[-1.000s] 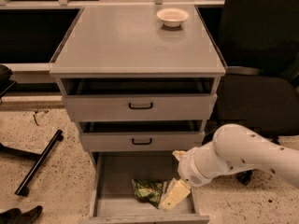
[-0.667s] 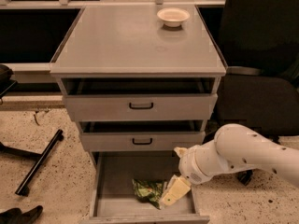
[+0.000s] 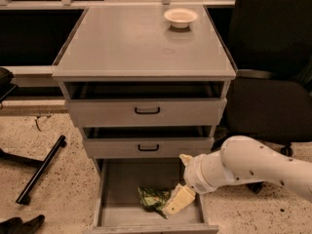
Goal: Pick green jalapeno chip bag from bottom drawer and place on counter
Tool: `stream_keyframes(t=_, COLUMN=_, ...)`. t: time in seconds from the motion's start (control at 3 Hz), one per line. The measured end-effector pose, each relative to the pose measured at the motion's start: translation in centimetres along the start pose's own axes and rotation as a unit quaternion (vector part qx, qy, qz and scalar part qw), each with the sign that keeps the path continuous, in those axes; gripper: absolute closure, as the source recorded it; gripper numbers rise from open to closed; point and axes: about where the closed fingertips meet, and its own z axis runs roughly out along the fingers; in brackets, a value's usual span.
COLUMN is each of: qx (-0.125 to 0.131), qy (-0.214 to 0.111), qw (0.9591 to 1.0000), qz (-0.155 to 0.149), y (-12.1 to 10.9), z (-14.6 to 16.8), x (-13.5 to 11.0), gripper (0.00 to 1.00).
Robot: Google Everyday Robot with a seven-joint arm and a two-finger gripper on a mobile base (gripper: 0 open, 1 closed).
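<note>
The green jalapeno chip bag lies wrinkled on the floor of the open bottom drawer, near its middle. My gripper reaches down into the drawer from the right on the white arm. Its cream tip rests against the bag's right edge. The counter is the pale-grey top of the cabinet, above the drawers.
A white bowl stands at the back right of the counter. Two upper drawers with black handles are slightly open above the bottom drawer. A black chair stands on the right, and a black bar lies on the speckled floor on the left.
My gripper has edged slightly left toward the bag. The bag and the drawers have not moved.
</note>
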Motion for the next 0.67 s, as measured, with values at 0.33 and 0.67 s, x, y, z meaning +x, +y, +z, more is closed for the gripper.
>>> stream_keyframes(t=0.33, qx=0.010, qy=-0.013, qw=0.9999, qz=0.005, y=-0.1, z=4.2, x=2.9, gripper=0.00)
stream_keyframes(t=0.67, qx=0.028, qy=-0.026, qw=0.9984, qz=0.042, y=-1.2, z=9.8, x=7.4, gripper=0.00)
